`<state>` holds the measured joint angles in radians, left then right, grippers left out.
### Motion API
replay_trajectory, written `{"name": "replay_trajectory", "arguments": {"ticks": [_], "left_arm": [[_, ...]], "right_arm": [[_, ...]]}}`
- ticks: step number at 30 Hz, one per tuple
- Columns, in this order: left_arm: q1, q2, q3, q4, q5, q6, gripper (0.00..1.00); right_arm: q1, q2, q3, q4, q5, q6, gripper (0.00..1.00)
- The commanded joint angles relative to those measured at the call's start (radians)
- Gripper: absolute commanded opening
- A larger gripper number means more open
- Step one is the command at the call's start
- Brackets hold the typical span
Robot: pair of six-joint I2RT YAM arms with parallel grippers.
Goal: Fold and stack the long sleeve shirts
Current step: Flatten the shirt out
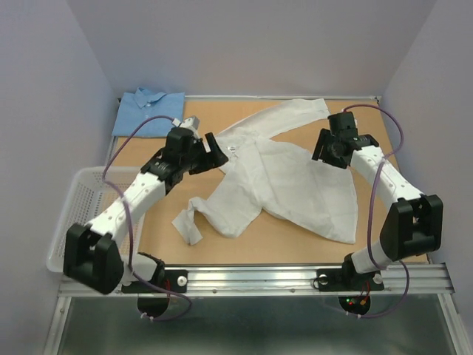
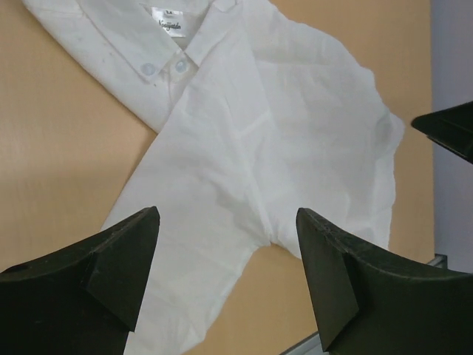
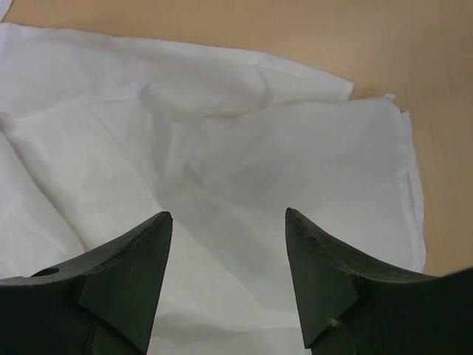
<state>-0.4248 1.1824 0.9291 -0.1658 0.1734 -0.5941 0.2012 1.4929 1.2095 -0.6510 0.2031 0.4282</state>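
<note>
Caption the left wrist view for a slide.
Open left gripper hovers above plain white cloth button-up shirt on tan table.

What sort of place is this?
Probably a lab test booth: plain walls box in a wooden table, two robot arms are bolted to a metal rail, a white shirt lies spread.

A white mesh basket [image 1: 74, 196] sits at the left, toward the front, with its right part over the left edge of the tabletop [image 1: 284, 240]. The tabletop is a smooth, tan, wood-toned board. A slotted aluminium rail [image 1: 259, 279] runs along its near edge. In front of the rail lies a grey panel [image 1: 259, 329]. Pale lavender walls [image 1: 259, 44] close in the back and both sides.
</note>
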Motion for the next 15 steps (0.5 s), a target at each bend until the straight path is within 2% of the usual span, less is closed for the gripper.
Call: {"name": "replay_trajectory", "arguments": {"ticks": [1, 10, 15], "left_arm": [[-0.011, 0.225, 0.227, 0.002, 0.028, 0.086, 0.85], [-0.087, 0.783, 0.672, -0.116, -0.024, 0.125, 0.82], [-0.111, 0.934, 0.8, -0.172, -0.092, 0.143, 0.82]], "right_arm": [[-0.028, 0.004, 0.024, 0.01, 0.013, 0.03, 0.68], [-0.06, 0.065, 0.021, 0.014, 0.009, 0.038, 0.72], [-0.059, 0.09, 0.006, 0.022, -0.033, 0.05, 0.73]]}}
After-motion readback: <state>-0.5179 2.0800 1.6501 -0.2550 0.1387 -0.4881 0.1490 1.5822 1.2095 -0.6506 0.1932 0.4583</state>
